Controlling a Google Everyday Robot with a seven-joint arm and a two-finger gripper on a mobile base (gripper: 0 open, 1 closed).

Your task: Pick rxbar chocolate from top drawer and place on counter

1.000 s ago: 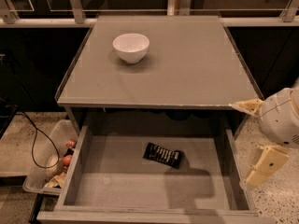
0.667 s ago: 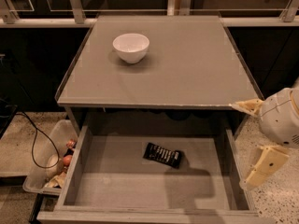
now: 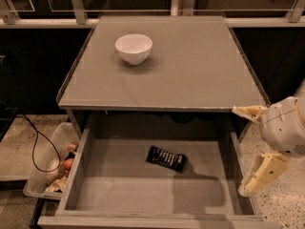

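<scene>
Flat black rxbar chocolate (image 3: 166, 158) with pale lettering lies askew on the grey floor of the top drawer (image 3: 119, 187), pincer (image 3: 239, 150) spread wide at its right wall

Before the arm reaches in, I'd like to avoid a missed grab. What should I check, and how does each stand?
Top drawer pulled open: ok.
Rxbar chocolate flat on the drawer floor, nothing over it: ok.
Gripper open and empty, at the drawer's right wall: ok.
Gripper over the bar: not ok, it sits off to the right.
Counter has bare room beside the white bowl: ok.
</scene>
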